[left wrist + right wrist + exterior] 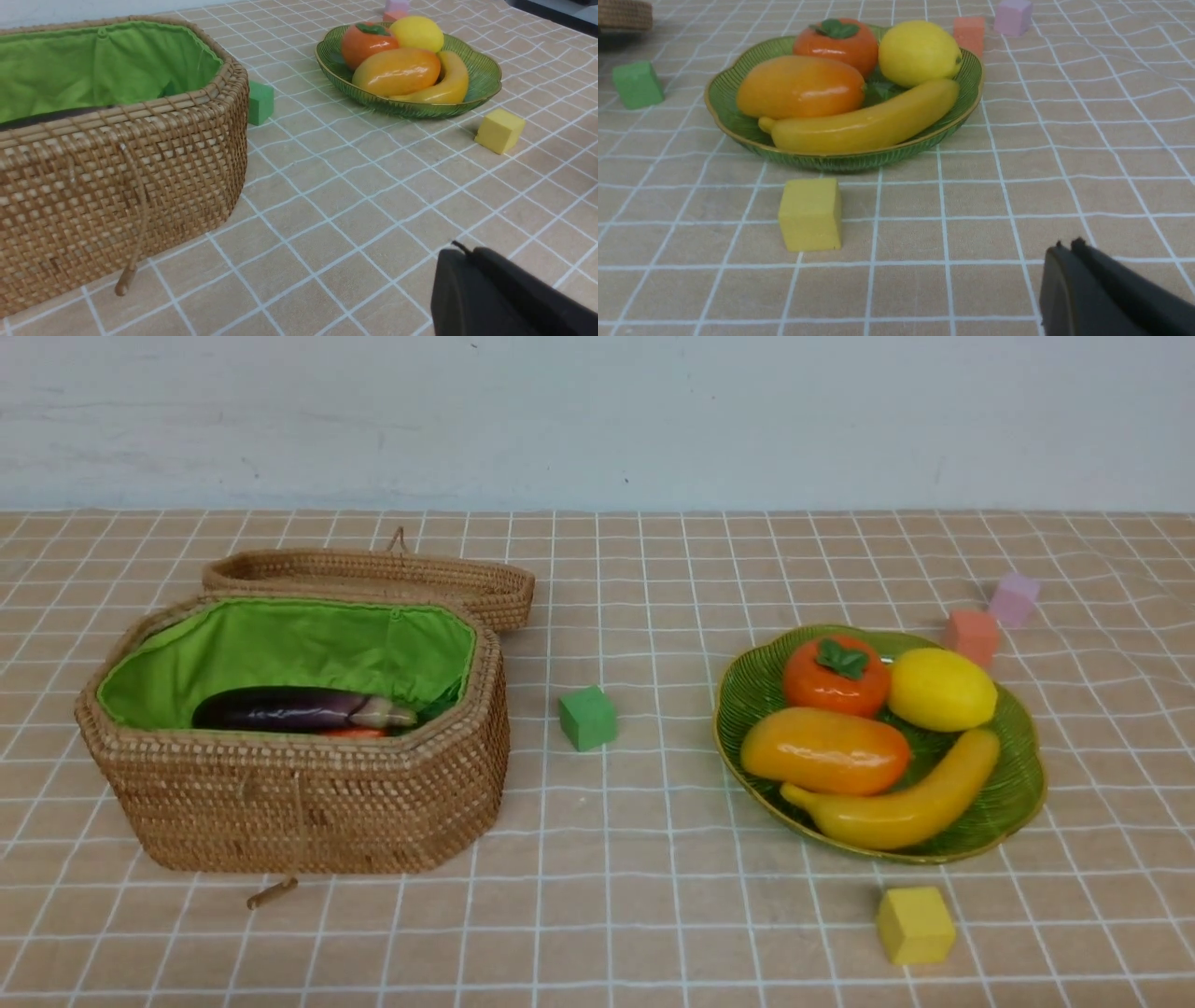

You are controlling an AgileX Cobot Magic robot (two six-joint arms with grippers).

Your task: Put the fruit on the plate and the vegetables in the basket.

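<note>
The green glass plate at the right holds the mango, banana, lemon and persimmon. The open wicker basket at the left holds the purple eggplant and a bit of red chili; the green gourd is hidden. My left gripper is shut and empty, well above the cloth, near the basket's front. My right gripper is shut and empty, in front of the plate. Neither gripper shows in the front view.
A green foam cube lies between basket and plate. A yellow cube lies in front of the plate, an orange cube and a pink cube behind it. The basket lid hangs open behind the basket.
</note>
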